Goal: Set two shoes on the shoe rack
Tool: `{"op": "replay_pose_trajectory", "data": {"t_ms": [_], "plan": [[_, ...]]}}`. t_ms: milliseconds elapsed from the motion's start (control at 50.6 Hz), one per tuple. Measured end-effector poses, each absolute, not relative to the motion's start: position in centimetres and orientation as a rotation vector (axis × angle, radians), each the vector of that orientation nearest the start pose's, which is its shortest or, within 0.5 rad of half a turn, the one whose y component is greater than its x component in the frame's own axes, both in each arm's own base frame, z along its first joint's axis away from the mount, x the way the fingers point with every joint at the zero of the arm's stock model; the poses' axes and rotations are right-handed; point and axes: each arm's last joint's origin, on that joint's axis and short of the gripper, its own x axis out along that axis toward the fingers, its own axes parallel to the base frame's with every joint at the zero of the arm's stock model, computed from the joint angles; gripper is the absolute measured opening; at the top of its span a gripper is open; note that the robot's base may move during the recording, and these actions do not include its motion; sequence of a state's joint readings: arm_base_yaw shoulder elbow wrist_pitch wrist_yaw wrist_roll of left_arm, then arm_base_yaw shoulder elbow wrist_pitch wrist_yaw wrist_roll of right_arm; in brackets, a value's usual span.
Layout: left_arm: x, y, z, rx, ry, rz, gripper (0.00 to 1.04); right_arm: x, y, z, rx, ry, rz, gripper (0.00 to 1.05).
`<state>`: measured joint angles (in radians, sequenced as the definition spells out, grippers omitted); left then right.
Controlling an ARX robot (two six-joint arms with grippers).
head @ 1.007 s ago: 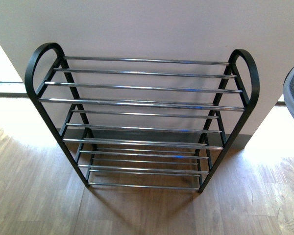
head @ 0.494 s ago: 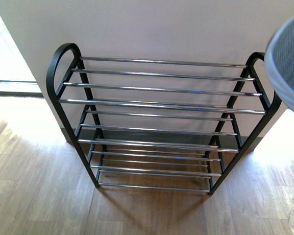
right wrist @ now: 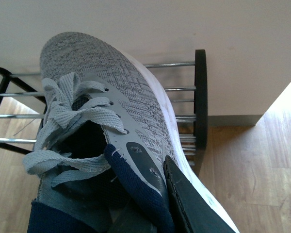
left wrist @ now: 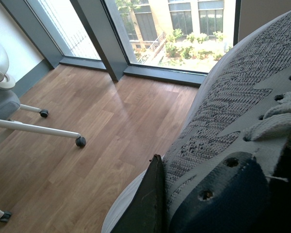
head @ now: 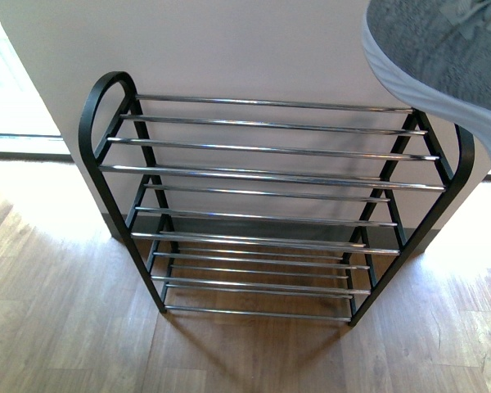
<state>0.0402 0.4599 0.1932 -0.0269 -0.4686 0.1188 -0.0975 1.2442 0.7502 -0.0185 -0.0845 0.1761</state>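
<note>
Our left gripper [left wrist: 218, 206] clamped on sneaker [left wrist: 233, 107] at collar. One dark finger [left wrist: 151, 204] pressed flat against outer side wall, tip pointing toward toe. Partner finger hidden from us.

Our right gripper [right wrist: 155, 211] closed likewise on other sneaker [right wrist: 111, 82]. Outer finger [right wrist: 186, 204] lies along outside of collar, inner finger [right wrist: 128, 221] down inside opening, collar wall pinched between them.

We hold both wrists aloft, tilted downward, toe ends pointing away from wrists. Our two wrists face different directions.
</note>
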Motion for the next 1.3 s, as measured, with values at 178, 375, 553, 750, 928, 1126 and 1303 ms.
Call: {"op": "replay_pose_trajectory", "data": {"t_ms": [178,375,553,750,928,1126,1303], "plan": [[12.5,1.8,18.7,0.179,0.320,0.488,0.02,29.3,-1.3,24.8,0.269,0.521,-0.107,0.01],[12.5,1.8,18.7,0.179,0.320,0.488,0.02,32.9,-1.7,23.5,0.393,0.605,-0.238,0.01],[12.5,1.8,18.7,0.179,0.320,0.488,0.02,35.6,-1.0,21.8,0.415,0.626,-0.362,0.01],[12.5,1.8,18.7,0.179,0.320,0.488,0.02,37.6,0.9,20.1,0.364,0.642,-0.374,0.01],[12.5,1.8,18.7,0.179,0.320,0.488,0.02,40.0,1.9,18.4,0.273,0.643,-0.334,0.01],[12.5,1.8,18.7,0.179,0.320,0.488,0.02,41.6,1.2,16.8,0.257,0.675,-0.404,0.01],[12.5,1.8,18.7,0.179,0.320,0.488,0.02,43.1,0.0,15.6,0.235,0.671,-0.456,0.01]]}}
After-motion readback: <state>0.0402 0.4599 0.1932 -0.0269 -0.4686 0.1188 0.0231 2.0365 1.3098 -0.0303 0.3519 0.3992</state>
